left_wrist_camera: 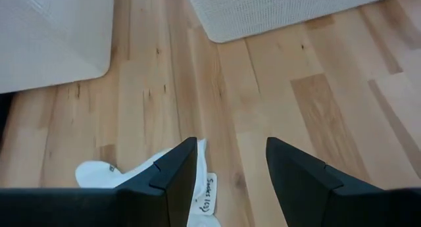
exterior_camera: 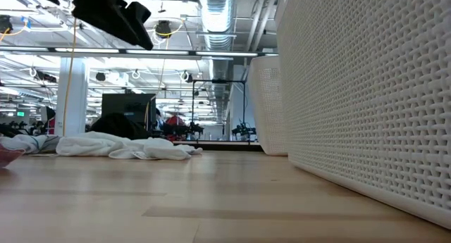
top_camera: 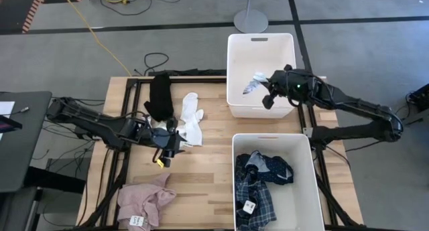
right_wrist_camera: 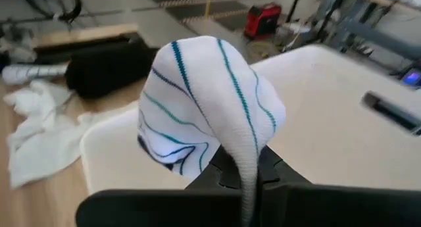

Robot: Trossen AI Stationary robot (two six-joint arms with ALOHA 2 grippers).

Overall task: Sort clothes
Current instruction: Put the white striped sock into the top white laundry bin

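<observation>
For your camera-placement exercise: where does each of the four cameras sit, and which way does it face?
High: overhead, straight down; both arms, table.
Low: table height, level across; an arm overhead, bins.
Left wrist: faces table past open left gripper.
Right wrist: right gripper shut on striped sock over bin.
Shared: white socks in high, low.

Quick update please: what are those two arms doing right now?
Right gripper holds striped sock over far bin. Left gripper open above white socks. Nothing blocking.

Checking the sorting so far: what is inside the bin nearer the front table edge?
The front bin holds a blue plaid shirt with a tag and a navy dotted piece partly over it. Anything beneath them is covered.
</observation>
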